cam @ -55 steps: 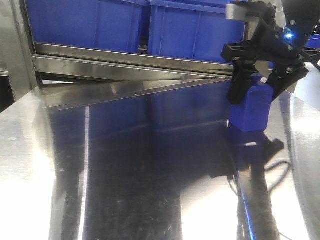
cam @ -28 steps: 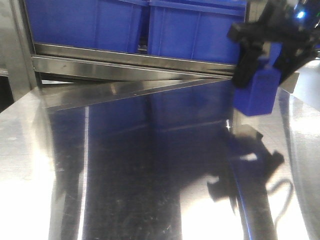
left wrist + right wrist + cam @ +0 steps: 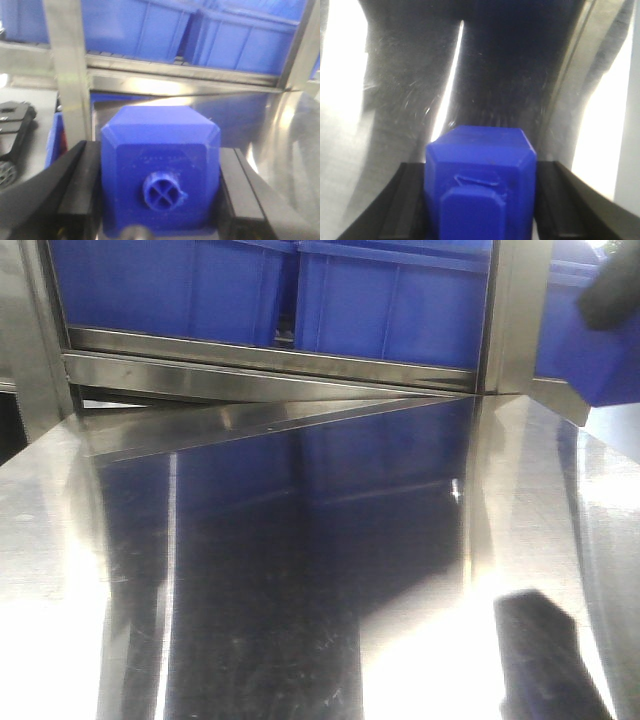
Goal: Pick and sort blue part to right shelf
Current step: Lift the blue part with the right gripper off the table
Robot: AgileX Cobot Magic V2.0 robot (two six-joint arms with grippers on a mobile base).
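Each wrist view shows a blue part clamped between black fingers. In the left wrist view a blue part (image 3: pixel 160 145) with a round cross-shaped boss fills the gap of my left gripper (image 3: pixel 160 175), which is shut on it and faces the shelf (image 3: pixel 190 75). In the right wrist view my right gripper (image 3: pixel 480 200) is shut on another blue part (image 3: pixel 480 160), held above the steel table (image 3: pixel 395 100). In the front view only a dark, blurred bit of the right gripper (image 3: pixel 612 295) shows at the right edge, with its blue part (image 3: pixel 620 370) just below. The left gripper is outside that view.
Blue bins (image 3: pixel 390 300) sit on the steel shelf rail (image 3: pixel 270 355) at the back. A steel post (image 3: pixel 515 310) stands upright at the back right. The reflective table (image 3: pixel 300 570) stretches from the shelf to the near edge. Another post (image 3: pixel 67 75) rises close ahead of the left gripper.
My right gripper has lifted its blue part off the table and carried it up and to the right, almost out of the front view. Only its shadow stays on the table.
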